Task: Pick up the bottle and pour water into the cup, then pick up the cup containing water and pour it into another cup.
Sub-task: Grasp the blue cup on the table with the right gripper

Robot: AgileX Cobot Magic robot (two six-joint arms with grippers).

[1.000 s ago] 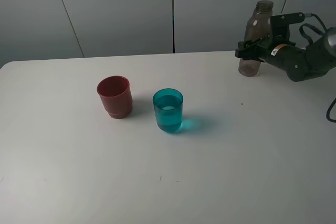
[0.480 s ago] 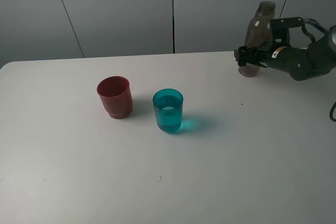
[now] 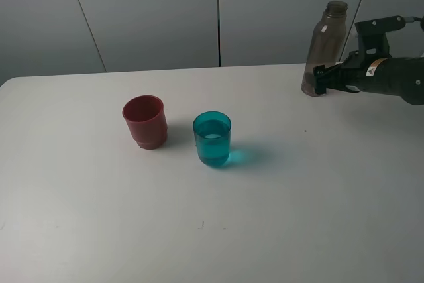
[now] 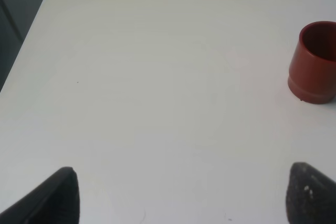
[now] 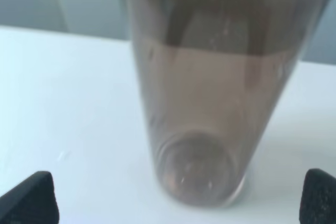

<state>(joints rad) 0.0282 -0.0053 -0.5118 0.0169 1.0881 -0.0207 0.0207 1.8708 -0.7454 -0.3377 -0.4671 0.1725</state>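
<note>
While the bottle [image 3: 324,44] stands upright, the right pincer [image 3: 320,79] (jaws spread) hovers level beside it.

White table [image 3: 298,217], grey panelled wall [image 3: 152,11] behind

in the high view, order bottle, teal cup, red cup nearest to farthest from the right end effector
From the right end effector:
1. Bottle, just beside it, back right.
2. Teal cup, mid-table.
3. Red cup, farther left.
</note>
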